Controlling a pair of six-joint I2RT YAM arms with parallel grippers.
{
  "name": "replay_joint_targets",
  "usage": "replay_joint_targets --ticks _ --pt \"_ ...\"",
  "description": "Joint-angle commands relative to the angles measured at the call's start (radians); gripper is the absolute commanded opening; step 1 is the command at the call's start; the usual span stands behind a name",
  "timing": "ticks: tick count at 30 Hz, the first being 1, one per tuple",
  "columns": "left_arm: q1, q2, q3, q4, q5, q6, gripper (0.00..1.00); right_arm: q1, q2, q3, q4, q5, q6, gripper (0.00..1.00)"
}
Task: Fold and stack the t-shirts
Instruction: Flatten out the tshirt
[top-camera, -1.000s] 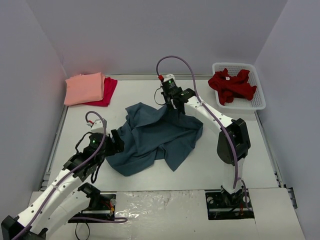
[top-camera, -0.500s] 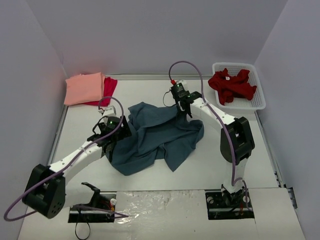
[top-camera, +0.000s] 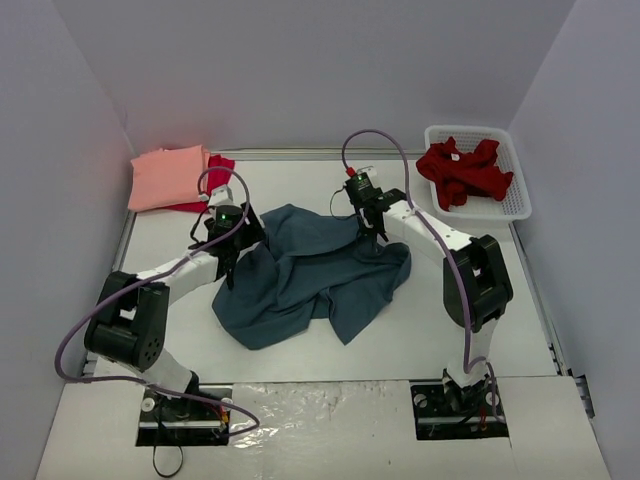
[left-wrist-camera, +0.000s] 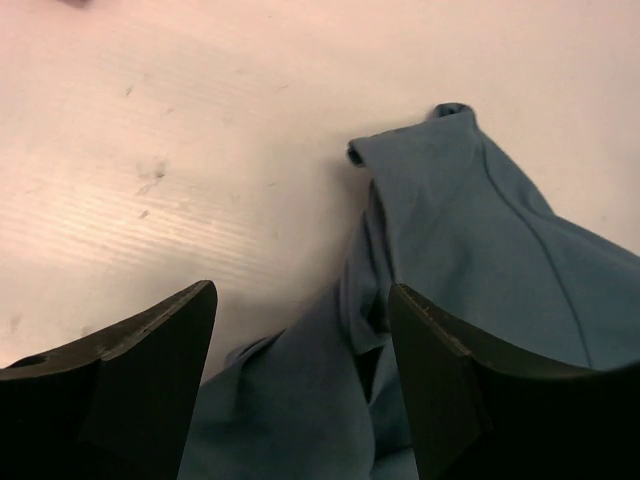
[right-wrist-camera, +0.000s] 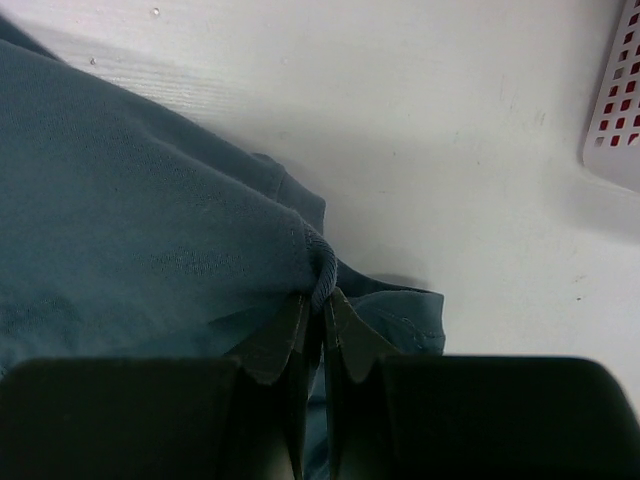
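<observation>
— Jaws first: your right gripper (right-wrist-camera: 318, 300) is pinched together on a hemmed edge of the slate-blue shirt (top-camera: 300, 280), at the shirt's far right side. Your left gripper (left-wrist-camera: 300, 295) has its jaws wide apart with nothing between them, above the same shirt's far left edge.

— Agreed. How far along would you call it?

— Roughly halfway, as I judge it. The salmon-pink shirt (top-camera: 168, 177) lies folded in the far left corner of the table (top-camera: 520, 300), on top of the crimson shirt (top-camera: 218, 172), so you have a stack of two. The blue one is a crumpled heap in the middle of the table, neither spread nor folded. The dark red shirt (top-camera: 465, 170) sits bunched in the white basket (top-camera: 520, 208), well apart from both arms.

— So you have two left: flatten, fold and stack the blue, then fetch the dark red.

— Now, what you can't rely on. The crimson shirt is mostly covered by the pink one, so how neatly it is folded cannot be told. The left wrist view doesn't show whether your fingertips touch the cloth or hang above it. And whether your right gripper has a sleeve or the bottom hem, I cannot tell.
</observation>
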Motion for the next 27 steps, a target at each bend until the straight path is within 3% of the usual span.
replay_joint_targets --ticks 1,7,15,17,23,27 --pt "0.002 0.027 0.063 0.132 0.066 0.011 0.68 -0.006 -0.050 -0.008 -0.009 0.027 0.005 0.00" --pt "0.002 0.120 0.105 0.168 0.154 -0.026 0.61 -0.009 -0.044 -0.006 -0.009 0.027 0.002 0.00" --pt "0.001 0.176 0.077 0.243 0.246 -0.055 0.31 -0.011 -0.021 -0.009 -0.009 0.019 0.006 0.00" --pt "0.001 0.174 0.065 0.244 0.247 -0.049 0.18 -0.011 -0.022 -0.012 -0.003 0.024 0.008 0.00" --pt "-0.001 0.183 0.057 0.246 0.274 -0.040 0.03 -0.009 -0.022 -0.012 0.001 0.024 0.009 0.00" --pt "-0.001 0.142 0.062 0.205 0.254 -0.020 0.02 -0.014 -0.028 -0.015 -0.001 0.038 0.017 0.00"
